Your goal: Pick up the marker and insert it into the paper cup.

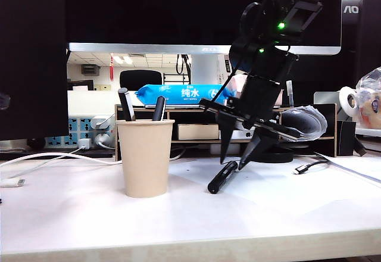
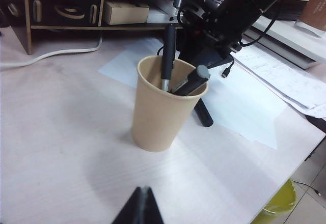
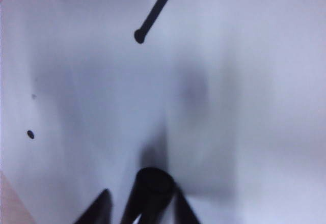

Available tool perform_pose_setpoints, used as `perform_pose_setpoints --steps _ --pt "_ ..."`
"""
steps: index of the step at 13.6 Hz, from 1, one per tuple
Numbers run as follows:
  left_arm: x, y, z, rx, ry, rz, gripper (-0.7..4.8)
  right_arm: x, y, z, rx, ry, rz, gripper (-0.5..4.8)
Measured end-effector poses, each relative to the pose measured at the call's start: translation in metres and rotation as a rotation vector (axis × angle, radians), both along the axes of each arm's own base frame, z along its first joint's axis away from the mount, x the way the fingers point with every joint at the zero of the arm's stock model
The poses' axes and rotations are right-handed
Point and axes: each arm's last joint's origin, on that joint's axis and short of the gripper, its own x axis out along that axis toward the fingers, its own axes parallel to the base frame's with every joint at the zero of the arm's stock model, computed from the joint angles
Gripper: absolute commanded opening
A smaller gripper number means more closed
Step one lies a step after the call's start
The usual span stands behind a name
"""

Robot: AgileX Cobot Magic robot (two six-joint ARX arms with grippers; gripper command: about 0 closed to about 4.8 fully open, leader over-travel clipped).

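Marker [image 1: 222, 177] lay tilted on the table [image 1: 268, 214] at centre frame, between the right gripper's [image 1: 233, 161] part-open fingers, ungrasped; cup [image 1: 145, 157] stood left. Left gripper's [image 2: 139, 207] fingers looked closed.

The paper cup [image 1: 145, 156] stands on the table [image 1: 71, 214], left of centre in the exterior view, with two pens [image 1: 126, 105] leaning inside it. At about three o'clock from the cup, the marker [image 1: 222, 177] rests tilted on a sheet of paper [image 1: 280, 193]. The right gripper [image 1: 233, 158] straddles the marker's upper end. The left gripper [image 2: 138, 210] hangs at the cup's six o'clock in its wrist view. A shelf [image 1: 196, 132] runs behind, at twelve o'clock.
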Motion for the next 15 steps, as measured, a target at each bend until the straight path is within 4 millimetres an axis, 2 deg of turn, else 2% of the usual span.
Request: perform_pose_setpoints --steps 10,12,15 --pt "0.0 0.0 0.0 0.0 0.0 0.0 -0.05 0.0029 0.0007 -0.0034 -0.012 -0.02 -0.008 1.54" --pt "0.0 0.0 0.0 0.0 0.0 0.0 -0.05 0.003 0.0007 -0.0034 -0.011 -0.021 -0.009 0.88" --pt "0.0 0.0 0.0 0.0 0.0 0.0 -0.05 0.0035 0.0009 -0.0031 -0.009 -0.027 -0.009 0.77"
